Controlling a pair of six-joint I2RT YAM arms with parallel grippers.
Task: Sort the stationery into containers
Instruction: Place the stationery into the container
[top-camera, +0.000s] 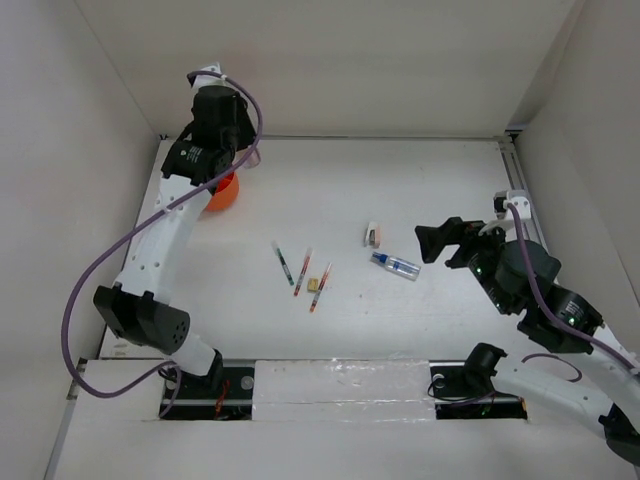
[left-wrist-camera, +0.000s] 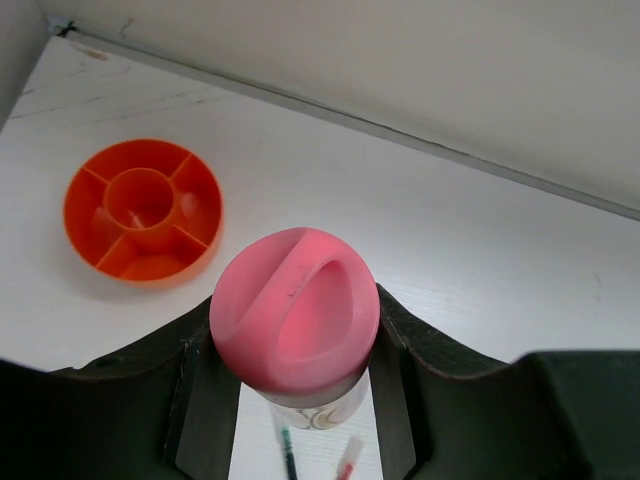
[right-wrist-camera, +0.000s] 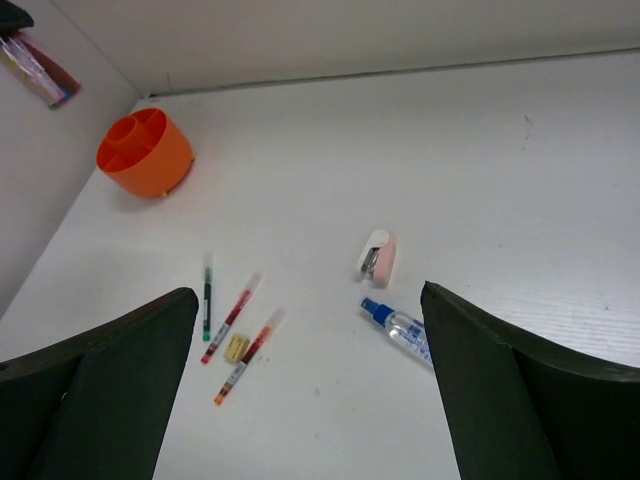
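Nothing is sorted yet, by the look of it: the round orange plastic tub with inner dividers (left-wrist-camera: 208, 200) sits by the far-left corner of the worktop (top-camera: 400, 180), and every compartment you can see is bare.

Your left pincer (left-wrist-camera: 297, 375) is clamped on the pink-capped pale tube (left-wrist-camera: 295, 315), held above the worktop just beside the tub, not over it. The cap faces the wrist camera. So the tube's long axis runs along the pincer's reach, with the body pointing down and away.

Six pieces are left near the middle. The thin dark pen (right-wrist-camera: 207, 295) and two thin red pens (right-wrist-camera: 232, 317) (right-wrist-camera: 247, 355) lie roughly near-to-far, splayed a little. The tiny tan cube (right-wrist-camera: 236, 348) sits between the two red pens.

Right of them is the small white-and-pink stapler (right-wrist-camera: 377, 256). Just nearer lies the clear blue-capped tube (right-wrist-camera: 398, 325), crosswise, with its cap towards the left edge.

Your right pincer (right-wrist-camera: 312, 400) hangs with its fingers wide apart, holding nothing, near that tube. I'd say you're one item into seven.
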